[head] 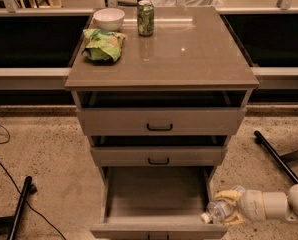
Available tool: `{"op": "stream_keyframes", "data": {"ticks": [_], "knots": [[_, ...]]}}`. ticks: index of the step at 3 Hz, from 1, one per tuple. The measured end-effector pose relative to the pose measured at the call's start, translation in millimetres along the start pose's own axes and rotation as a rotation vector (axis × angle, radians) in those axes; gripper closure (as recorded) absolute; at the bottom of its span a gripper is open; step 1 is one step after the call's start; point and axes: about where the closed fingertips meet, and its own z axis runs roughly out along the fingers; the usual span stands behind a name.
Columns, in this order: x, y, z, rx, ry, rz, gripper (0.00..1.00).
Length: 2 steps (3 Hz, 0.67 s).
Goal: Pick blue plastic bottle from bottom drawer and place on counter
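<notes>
The bottom drawer (159, 230) stands pulled out, and what shows of its inside holds nothing. My gripper (228, 206) is at the drawer's right front corner, just outside its right wall, shut on the blue plastic bottle (217, 211). The bottle lies nearly sideways in the fingers with its white cap pointing left and down, over the drawer's right edge. The white arm (279, 204) reaches in from the right. The counter (189, 59) is the glossy grey-brown top of the cabinet above.
On the counter stand a green soda can (145, 18), a white bowl (108, 19) and a green chip bag (104, 44), all at the back left. The two upper drawers (160, 122) stick out slightly. A black pole (274, 155) lies on the floor at the right, another (19, 204) at the left.
</notes>
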Motion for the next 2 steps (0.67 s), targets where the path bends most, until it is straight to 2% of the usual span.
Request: {"op": "stream_keyframes", "data": {"ticks": [1,2], "knots": [[-33.5,-60.5,-28.3,-0.005,0.058,-0.124,1.00],[-83.6,-142.8,-58.1,-0.051,0.156,-0.294,1.00]]}}
